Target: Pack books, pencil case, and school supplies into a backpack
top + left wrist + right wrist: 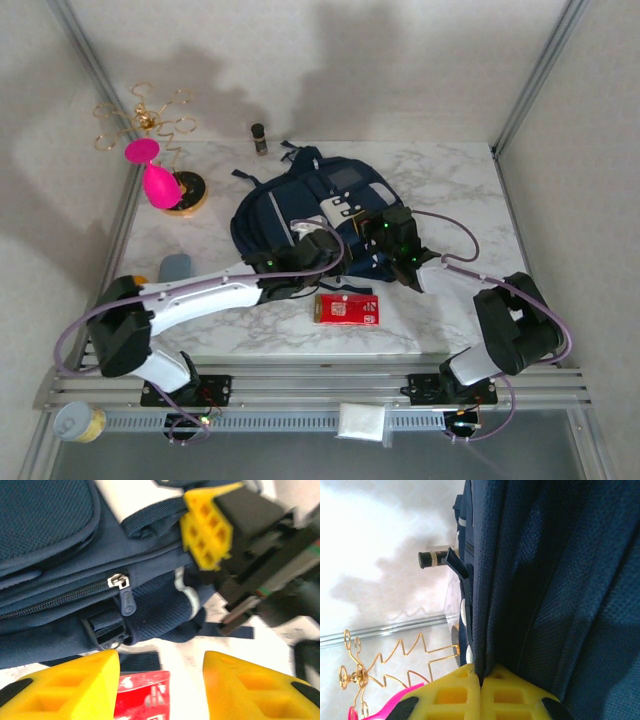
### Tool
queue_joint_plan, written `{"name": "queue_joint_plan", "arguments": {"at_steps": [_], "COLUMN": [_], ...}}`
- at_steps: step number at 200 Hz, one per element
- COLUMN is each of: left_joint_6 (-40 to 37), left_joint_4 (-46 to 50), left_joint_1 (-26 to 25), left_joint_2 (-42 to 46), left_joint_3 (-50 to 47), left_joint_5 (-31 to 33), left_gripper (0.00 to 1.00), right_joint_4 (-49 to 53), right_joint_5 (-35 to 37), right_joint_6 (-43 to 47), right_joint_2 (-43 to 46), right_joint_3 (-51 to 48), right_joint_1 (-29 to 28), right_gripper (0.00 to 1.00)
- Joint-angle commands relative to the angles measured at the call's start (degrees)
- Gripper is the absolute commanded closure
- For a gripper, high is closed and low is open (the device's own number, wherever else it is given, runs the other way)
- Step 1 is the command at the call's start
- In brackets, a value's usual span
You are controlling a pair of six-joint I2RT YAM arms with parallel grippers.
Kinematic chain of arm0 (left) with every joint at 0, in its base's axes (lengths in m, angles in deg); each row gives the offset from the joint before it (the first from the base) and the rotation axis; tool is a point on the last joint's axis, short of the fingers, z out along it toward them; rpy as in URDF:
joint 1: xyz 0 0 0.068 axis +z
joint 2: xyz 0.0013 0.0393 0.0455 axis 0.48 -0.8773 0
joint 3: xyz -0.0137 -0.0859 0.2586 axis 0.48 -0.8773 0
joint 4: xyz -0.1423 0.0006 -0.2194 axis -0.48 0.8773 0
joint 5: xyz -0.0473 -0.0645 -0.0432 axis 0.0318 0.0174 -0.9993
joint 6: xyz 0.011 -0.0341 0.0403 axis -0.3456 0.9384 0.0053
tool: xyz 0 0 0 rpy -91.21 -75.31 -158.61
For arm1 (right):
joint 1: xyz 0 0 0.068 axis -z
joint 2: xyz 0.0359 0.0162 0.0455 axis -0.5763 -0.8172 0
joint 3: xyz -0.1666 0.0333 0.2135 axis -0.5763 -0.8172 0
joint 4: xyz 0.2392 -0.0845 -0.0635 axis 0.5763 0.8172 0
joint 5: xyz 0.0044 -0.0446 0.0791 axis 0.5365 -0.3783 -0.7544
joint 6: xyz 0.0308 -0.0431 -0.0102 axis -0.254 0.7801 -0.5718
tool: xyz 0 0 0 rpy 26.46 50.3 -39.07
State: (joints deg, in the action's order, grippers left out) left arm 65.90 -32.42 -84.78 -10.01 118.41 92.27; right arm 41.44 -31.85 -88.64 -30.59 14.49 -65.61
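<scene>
Just beyond left hand point(161, 680), backpack point(75, 600)

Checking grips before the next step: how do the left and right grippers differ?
The left gripper is open and empty; the right gripper is shut on fabric of the backpack. The left gripper is clear of the backpack, near a red packet; the right gripper touches it. Both have yellow fingers.

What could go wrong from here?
1. The right gripper is shut on a thin fold of the navy-blue fabric backpack; a pull may slip it free.
2. The left gripper hangs open near the silver zip slider, with the right gripper's finger close by: a clash is possible.
3. The flat red rectangle lies close by the left gripper and may get nudged.
</scene>
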Motion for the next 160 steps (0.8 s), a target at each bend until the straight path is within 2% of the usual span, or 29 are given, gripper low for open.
{"name": "queue_joint_plan", "arguments": {"at_steps": [1,49,66,91,105,160], "left_joint_6": [2.15,1.55,2.71,4.43,6.85,9.72], "left_joint_4": [6.91,10.18,13.65,14.3,16.32,14.21], "left_joint_1": [-0.53,-0.51,-0.46,-0.33,-0.49,0.68], "left_joint_2": [-4.14,-11.95,-14.63,-17.22,-18.03,-21.11], "left_joint_3": [5.17,10.81,13.64,14.87,15.44,17.01], "left_joint_5": [5.75,7.61,10.0,9.76,12.48,13.53], "left_gripper": [0.55,0.57,0.59,0.61,0.62,0.62], "right_joint_4": [-8.85,-10.19,-9.89,-10.4,-10.49,-10.92], "right_joint_5": [-2.81,-4.22,-4.66,-5.15,-5.21,-5.4], "right_joint_6": [-2.48,-4.98,-5.14,-5.81,-6.04,-6.23], "right_joint_2": [3.8,3.67,3.42,3.25,3.27,3.47], "right_joint_3": [0.22,0.05,0.57,0.67,0.66,0.75], "right_joint_1": [-0.47,-0.36,-0.4,-0.35,-0.35,-0.26], "right_gripper": [1.0,1.0,1.0,1.0,1.0,1.0]}}
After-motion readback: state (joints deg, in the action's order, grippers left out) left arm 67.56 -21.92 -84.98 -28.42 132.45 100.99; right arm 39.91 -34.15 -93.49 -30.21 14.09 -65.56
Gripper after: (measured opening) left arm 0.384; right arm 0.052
